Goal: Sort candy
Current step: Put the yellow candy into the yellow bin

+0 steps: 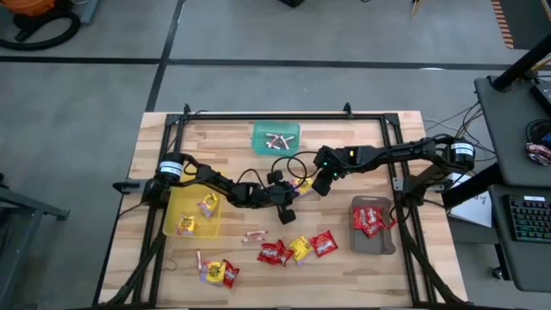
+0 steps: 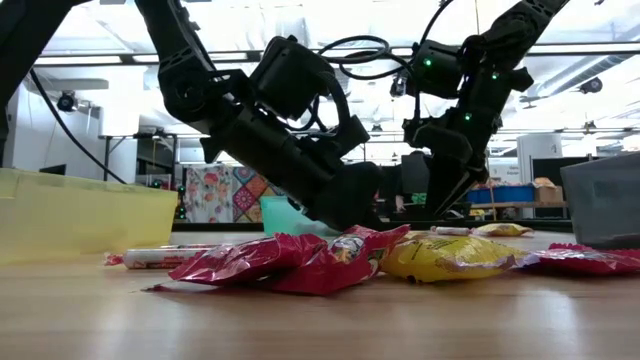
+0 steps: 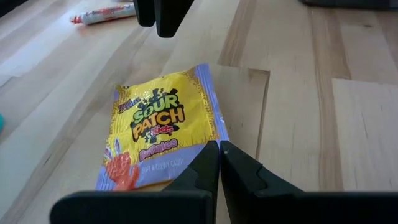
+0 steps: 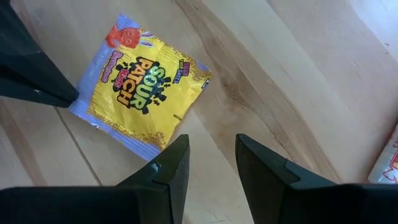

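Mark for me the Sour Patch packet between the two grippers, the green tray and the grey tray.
Sour Patch packet [image 4: 142, 92]: right wrist view, middle of its yellow printed face.
Green tray [image 1: 260, 132]: high view, bare floor near its left rim.
Grey tray [image 1: 375, 244]: high view, bare floor below the red packets.

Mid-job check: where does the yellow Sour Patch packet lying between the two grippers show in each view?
High view: yellow Sour Patch packet mid-table, between both grippers.
Low view: cannot tell it apart; the arms block that spot.
Left wrist view: centre, just past the shut left gripper.
Right wrist view: upper left, beyond the open right gripper.
Shared landmark: left gripper's fingers at the packet's edge.
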`<action>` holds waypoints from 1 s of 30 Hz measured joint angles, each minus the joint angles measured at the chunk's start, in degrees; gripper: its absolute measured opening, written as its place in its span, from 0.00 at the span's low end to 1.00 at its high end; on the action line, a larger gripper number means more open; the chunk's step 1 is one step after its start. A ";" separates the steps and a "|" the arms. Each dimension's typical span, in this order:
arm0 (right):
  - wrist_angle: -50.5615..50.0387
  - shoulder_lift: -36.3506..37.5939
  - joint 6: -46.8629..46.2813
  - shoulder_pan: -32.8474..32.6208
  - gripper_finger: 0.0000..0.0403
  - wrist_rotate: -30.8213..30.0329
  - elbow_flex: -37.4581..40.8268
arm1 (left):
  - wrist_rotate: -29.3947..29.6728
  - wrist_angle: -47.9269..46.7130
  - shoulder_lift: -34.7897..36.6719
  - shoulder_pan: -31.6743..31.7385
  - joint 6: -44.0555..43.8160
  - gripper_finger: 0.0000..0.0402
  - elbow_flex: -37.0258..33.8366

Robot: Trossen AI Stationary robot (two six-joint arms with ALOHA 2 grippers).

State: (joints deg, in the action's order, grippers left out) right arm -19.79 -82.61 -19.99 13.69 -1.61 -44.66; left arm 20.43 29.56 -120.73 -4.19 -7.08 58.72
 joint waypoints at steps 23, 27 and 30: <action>-1.94 0.00 -7.69 -0.04 0.31 0.35 0.00 | 0.00 2.17 -1.46 0.02 -0.08 0.00 -0.01; -3.11 0.00 -8.64 -0.04 0.31 0.22 0.00 | 0.17 3.40 -2.92 -0.06 -0.54 0.00 0.42; -3.56 0.00 -8.70 -0.04 0.31 0.24 0.00 | 0.39 4.11 -3.32 -0.07 -0.52 0.00 0.44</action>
State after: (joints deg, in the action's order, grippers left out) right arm -23.35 -82.61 -28.69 13.65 -1.37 -44.66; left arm 20.82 33.67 -124.05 -4.25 -7.60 59.16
